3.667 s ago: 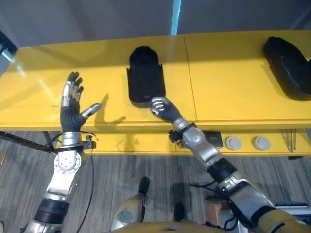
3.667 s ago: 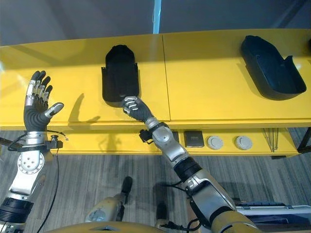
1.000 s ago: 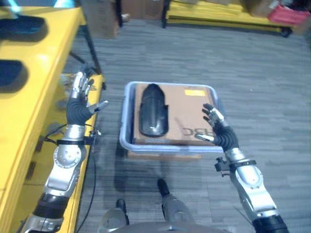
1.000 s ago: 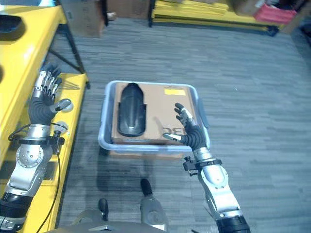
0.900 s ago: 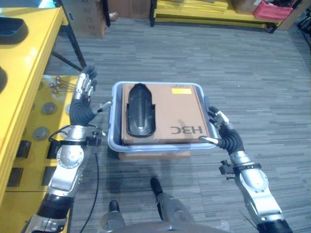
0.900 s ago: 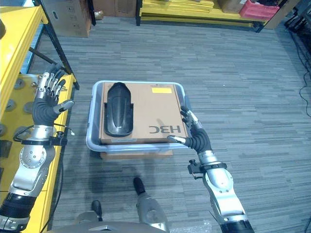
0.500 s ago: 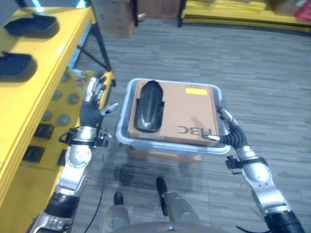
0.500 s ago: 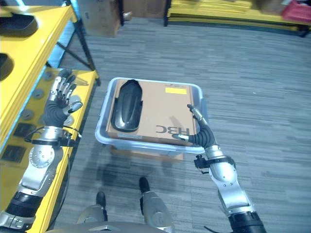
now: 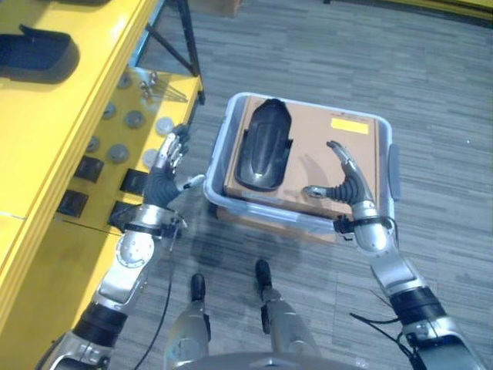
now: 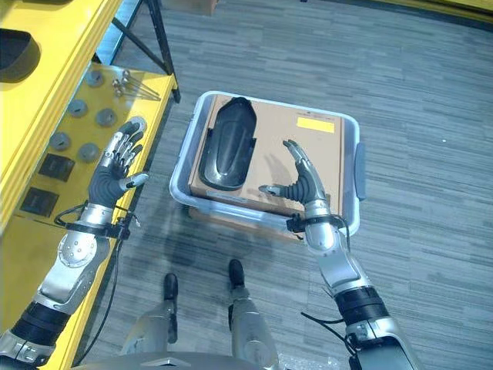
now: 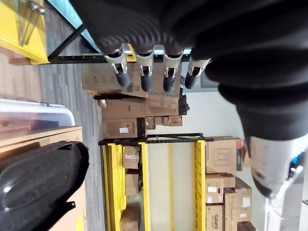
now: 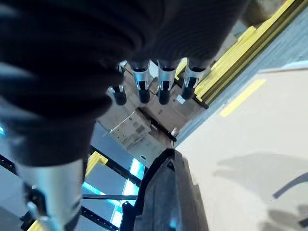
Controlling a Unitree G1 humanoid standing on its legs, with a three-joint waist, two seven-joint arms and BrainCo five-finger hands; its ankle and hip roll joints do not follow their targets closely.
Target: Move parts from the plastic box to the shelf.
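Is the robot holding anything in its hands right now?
No. The left hand and right hand are both open and empty; the black part lies untouched in the plastic box.

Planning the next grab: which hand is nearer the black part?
Right. The right hand hovers over the cardboard just beside the black part; the left hand is outside the box.

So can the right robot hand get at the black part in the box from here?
Probably yes. The right robot hand is open above the cardboard, beside the black part, which lies uncovered in the plastic box.
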